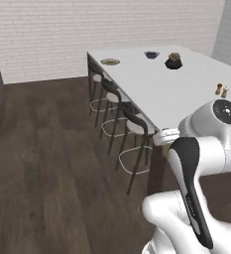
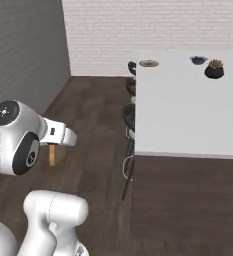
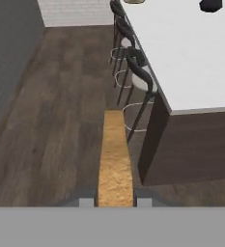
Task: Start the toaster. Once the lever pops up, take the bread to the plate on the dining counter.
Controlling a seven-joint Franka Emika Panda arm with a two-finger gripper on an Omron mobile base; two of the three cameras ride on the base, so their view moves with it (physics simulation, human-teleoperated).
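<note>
My gripper point(image 3: 115, 200) is shut on the bread point(image 3: 115, 154), a thin golden-brown slice seen edge-on, sticking out from between the fingertips over the dark floor. In the right base view the bread point(image 2: 52, 154) hangs under the hand, left of the dining counter. The dining counter point(image 1: 161, 84) is a white slab on a dark brown base point(image 3: 191, 144). The plate point(image 1: 110, 61), cream with a beige rim, lies at the counter's far left corner, well beyond the gripper; the right base view shows the plate point(image 2: 148, 63) too. The toaster is out of view.
Three dark stools point(image 1: 132, 124) line the counter's left side. A small dark bowl point(image 1: 151, 54), a plant in a black pot point(image 1: 173, 61) and two shakers point(image 1: 221, 90) stand on the counter. A grey wall point(image 2: 23, 60) runs along the left, with open wood floor between.
</note>
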